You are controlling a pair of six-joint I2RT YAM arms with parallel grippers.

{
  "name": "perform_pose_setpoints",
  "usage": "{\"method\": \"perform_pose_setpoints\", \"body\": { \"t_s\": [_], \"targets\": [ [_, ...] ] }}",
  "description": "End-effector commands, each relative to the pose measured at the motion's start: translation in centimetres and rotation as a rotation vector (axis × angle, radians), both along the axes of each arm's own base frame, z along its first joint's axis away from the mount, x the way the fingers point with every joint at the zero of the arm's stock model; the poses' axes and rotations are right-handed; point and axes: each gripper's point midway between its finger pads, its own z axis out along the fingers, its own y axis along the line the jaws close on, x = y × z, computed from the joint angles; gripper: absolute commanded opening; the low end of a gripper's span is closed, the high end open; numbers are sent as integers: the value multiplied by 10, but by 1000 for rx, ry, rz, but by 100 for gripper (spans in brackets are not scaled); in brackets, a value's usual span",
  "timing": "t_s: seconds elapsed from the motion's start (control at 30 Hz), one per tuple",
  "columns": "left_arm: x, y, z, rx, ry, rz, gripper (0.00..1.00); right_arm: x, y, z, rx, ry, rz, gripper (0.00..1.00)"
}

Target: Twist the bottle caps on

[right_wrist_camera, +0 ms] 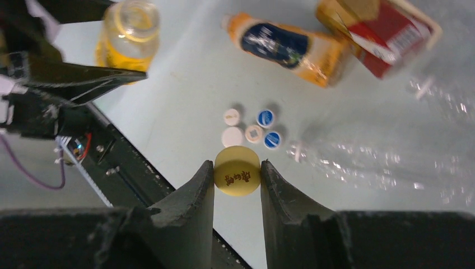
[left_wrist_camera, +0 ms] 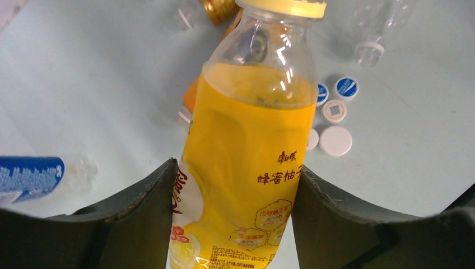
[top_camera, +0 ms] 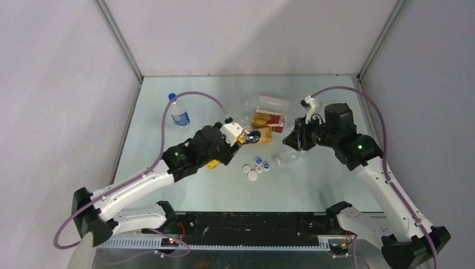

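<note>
The yellow round plastic screw cap [right_wrist_camera: 237, 178], light, stiff and likely slick, is pinched by its sides in the right gripper [right_wrist_camera: 237, 168] above the pale table [right_wrist_camera: 185, 84], while the left gripper [left_wrist_camera: 236, 172] clamps the orange-yellow plastic bottle [left_wrist_camera: 252, 129] at its labelled, probably squashy body.

On yellow bottle [left_wrist_camera: 246, 168], label: dark-red Chin. chars 蜂蜜柚, a 4th char is partly hidden at the gripper's finger. Above them a small red brand mark, too small to read. Lower, a hexagon w/ fine Chin. print, illegible. At left edge of the label, part of a big red-white logo, not readable. On yellow cap [right_wrist_camera: 237, 177]: a few red chars, blurred. Two blue caps [left_wrist_camera: 346, 87]: white slash sign only. One white cap [left_wrist_camera: 334, 110]: square QR-like code. Blue-label bottle [left_wrist_camera: 28, 174] & orange bottle [right_wrist_camera: 285, 47] w/ dark-blue label: print is there, but unreadable.
</note>
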Motion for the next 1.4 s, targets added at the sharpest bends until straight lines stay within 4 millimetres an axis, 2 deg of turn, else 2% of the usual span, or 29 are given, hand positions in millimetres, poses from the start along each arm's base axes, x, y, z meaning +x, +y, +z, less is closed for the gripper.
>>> {"method": "perform_pose_setpoints", "body": {
  "t_s": [0.0, 0.13, 0.37, 0.6, 0.83, 1.37],
  "targets": [
    [-1, -16, 41, -95, -161, -138, 45, -13, 25, 64, 119, -256, 226, 7],
    [-15, -25, 52, -79, -209, -298, 45, -22, 35, 88, 140, -373, 355, 7],
    [-37, -29, 58, -38, -209, -474, 40, -47, 53, 104, 102, -572, 582, 5],
    [-52, -31, 63, -2, -182, -591, 39, -72, 70, 102, 32, -780, 826, 1],
    [-66, -36, 64, 1, -135, -681, 36, -81, 80, 82, -40, -862, 983, 0],
    [-89, -44, 74, -20, -97, -841, 28, -83, 94, 64, -102, -922, 1095, 0]
  ]
}}
